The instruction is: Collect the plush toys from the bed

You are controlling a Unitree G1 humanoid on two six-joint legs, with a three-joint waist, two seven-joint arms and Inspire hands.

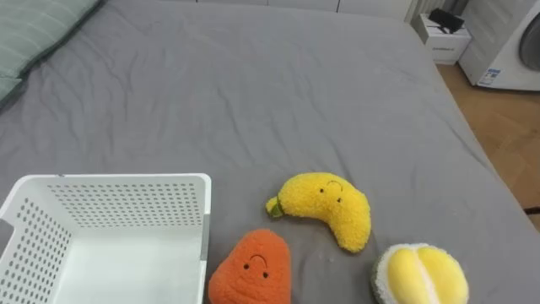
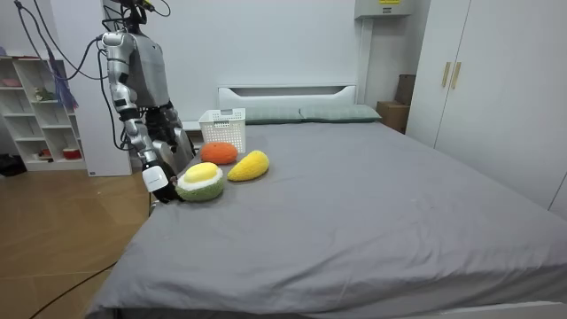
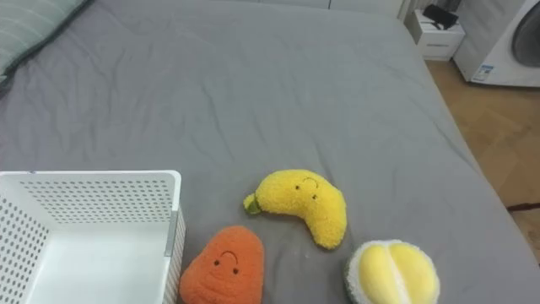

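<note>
Three plush toys lie on the grey bed (image 1: pixel 253 101) close to its near edge. A yellow banana (image 1: pixel 325 205) is in the middle. An orange toy with a face (image 1: pixel 251 268) lies just to its lower left. A round yellow, white and green toy (image 1: pixel 420 274) sits at the lower right. The white perforated basket (image 1: pixel 118 179) stands on the bed at the left, beside the orange toy, with nothing visible inside it. In the room view I stand at the bed's side by the toys, and my right hand (image 2: pixel 157 180) hangs low next to the round toy (image 2: pixel 200 182).
A striped green pillow (image 1: pixel 34 29) lies at the far left of the bed. Beyond the bed's far right corner stand a small white cabinet (image 1: pixel 443 38) and a white appliance (image 1: pixel 515 46) on a wooden floor. A shelf (image 2: pixel 35 115) stands behind me.
</note>
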